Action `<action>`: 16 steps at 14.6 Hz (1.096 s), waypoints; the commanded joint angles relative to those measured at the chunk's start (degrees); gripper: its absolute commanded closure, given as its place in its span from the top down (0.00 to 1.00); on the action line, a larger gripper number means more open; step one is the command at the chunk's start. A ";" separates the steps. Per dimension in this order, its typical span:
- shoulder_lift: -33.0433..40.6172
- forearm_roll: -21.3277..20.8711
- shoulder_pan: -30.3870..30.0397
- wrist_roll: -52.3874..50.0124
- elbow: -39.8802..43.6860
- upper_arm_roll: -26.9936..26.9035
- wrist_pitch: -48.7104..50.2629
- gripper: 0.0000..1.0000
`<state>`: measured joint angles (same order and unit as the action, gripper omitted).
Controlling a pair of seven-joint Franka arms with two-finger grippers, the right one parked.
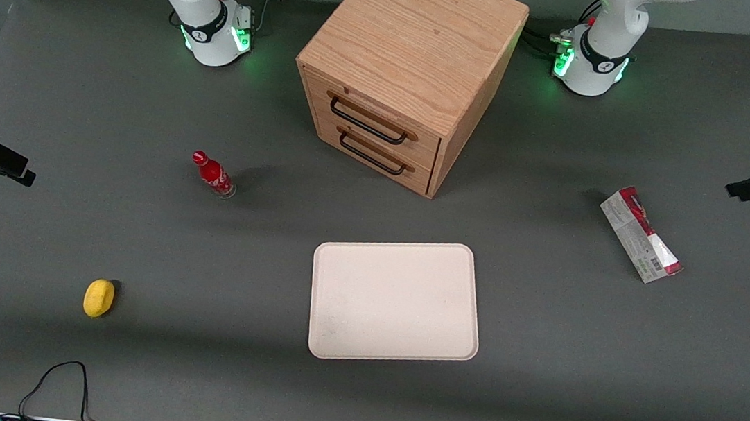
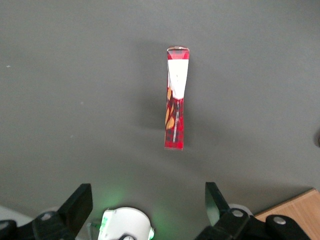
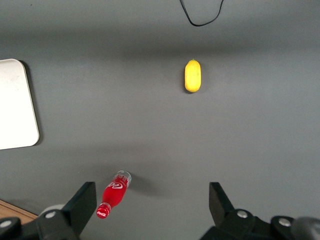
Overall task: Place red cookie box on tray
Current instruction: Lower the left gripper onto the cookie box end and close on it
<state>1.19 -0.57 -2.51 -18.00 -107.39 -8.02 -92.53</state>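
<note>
Nothing done yet on my end. Red cookie box [image 1: 641,235] stands on its narrow edge on the counter [image 1: 540,367], toward the working arm's end, well apart from the tray [image 1: 396,301], which is bare. Claw [image 2: 147,200] hangs high over the box, fingers spread wide, holding nothing. In the wrist view the box lies between the fingers' line but far below. All of it is left, I reckon: descend, pinch the thin sides, lift, carry over to the tray, set down.
</note>
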 commanded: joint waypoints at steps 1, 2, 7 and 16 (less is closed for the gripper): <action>3.02 0.30 0.57 -1.60 -13.42 -0.24 -12.79 1.00; 3.02 0.30 0.57 -1.60 -16.94 -0.16 -17.28 1.00; -1.09 0.39 0.66 -2.04 -28.30 -0.16 -36.37 1.00; -11.04 0.30 1.01 -3.88 -29.19 -0.07 -47.83 1.00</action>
<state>-10.12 -0.53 -2.32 -20.34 -136.77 -7.94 -140.21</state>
